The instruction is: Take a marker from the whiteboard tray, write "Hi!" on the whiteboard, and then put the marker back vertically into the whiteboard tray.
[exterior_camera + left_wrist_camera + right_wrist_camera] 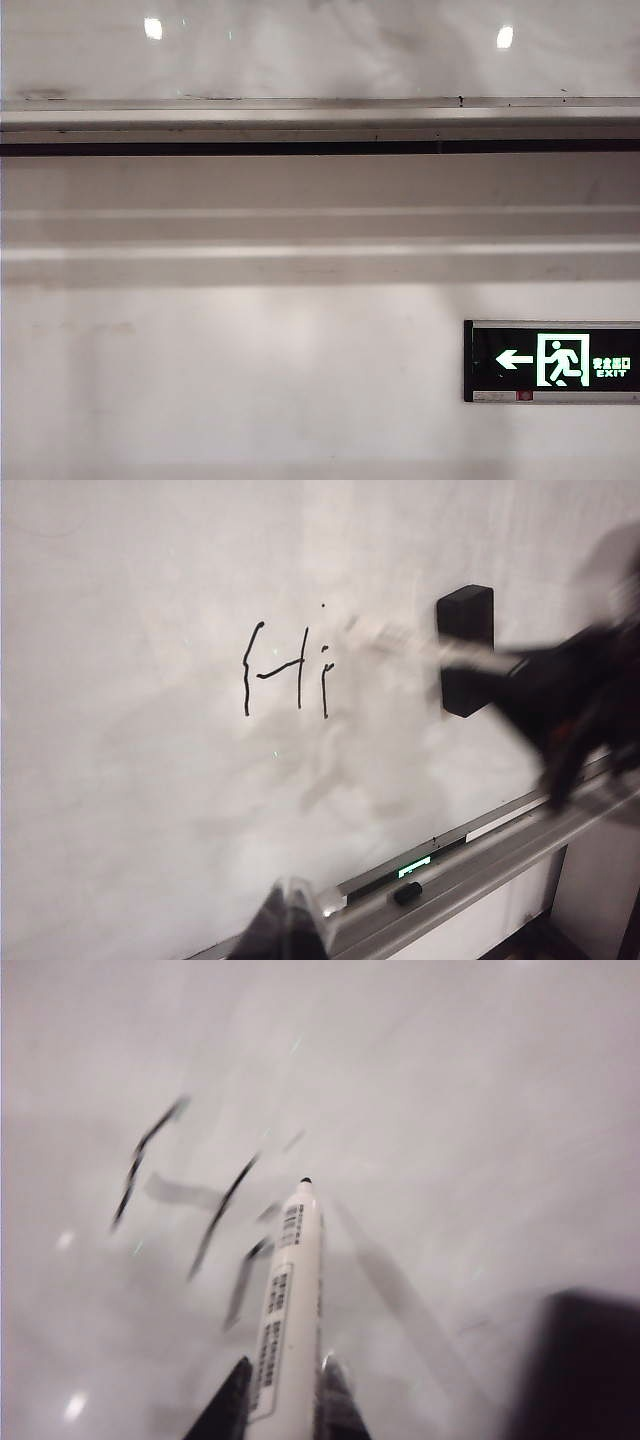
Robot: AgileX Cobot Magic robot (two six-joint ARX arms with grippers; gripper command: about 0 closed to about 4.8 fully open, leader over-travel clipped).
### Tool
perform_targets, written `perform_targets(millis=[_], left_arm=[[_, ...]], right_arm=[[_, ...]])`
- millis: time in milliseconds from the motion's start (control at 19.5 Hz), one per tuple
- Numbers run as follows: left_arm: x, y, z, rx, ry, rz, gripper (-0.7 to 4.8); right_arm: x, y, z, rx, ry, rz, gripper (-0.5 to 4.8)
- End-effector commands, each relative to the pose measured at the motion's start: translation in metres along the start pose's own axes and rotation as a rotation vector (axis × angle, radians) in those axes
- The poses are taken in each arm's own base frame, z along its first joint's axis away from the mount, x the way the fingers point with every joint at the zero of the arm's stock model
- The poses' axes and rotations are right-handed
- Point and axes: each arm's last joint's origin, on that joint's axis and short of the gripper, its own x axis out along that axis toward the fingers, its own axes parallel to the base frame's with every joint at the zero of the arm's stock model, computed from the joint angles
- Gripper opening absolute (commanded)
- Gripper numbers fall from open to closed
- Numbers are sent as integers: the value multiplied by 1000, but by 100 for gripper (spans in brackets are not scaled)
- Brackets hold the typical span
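Nearest our right wrist camera, the right tool (pixel 285 1400) is clamped on the marker (pixel 288 1300), a dark finger on either side of the white barrel. We see the marker's long axis run straight out from the tool toward the whiteboard (pixel 480 1110), its dark tip leading and just off or touching the glossy surface; we cannot tell which. Black strokes reading "Hi" (pixel 290 670) sit just beside the tip, blurred here and clearer in the left wrist view. From there we see the right arm reach in as a dark blur, the marker (pixel 400 640) stretched level toward the lettering. A black block (pixel 465 650) clings to the board behind it. Below, the whiteboard tray (pixel 480 865) holds a small dark cap-like piece (pixel 407 892). Of the left tool (pixel 290 920) only a dark tip shows, near the tray; it is shut on nothing. In the exterior view an exit sign (pixel 552 361) hangs on the wall.
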Motion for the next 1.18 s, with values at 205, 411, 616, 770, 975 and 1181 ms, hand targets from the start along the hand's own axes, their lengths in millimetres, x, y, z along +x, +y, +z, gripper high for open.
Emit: perform_targets(millis=[205,411,616,770,975,1181], left_arm=[[-2,-1,2,0,-16,-4,-6],[-2,-1,2,0,-15,-5,-6],[-2,-1,2,-1,-10,-5,-6],[-2,-1,1,-2,-4,-5,-6],[-2,-1,1,-3,-3,-5,-6],[-2,-1,1,-5,4,-6,-6]], right_arm=[[2,-10,0,-48,-14,-54,-6],[10,-10,-7,-59,-1,-68,-6],[15,-8,-12,-77,26,-83,-6],[14,-6,-17,-96,82,-66,-6],[13,-3,-25,-117,166,-35,-6],[13,-1,-30,-130,215,-25,-6]])
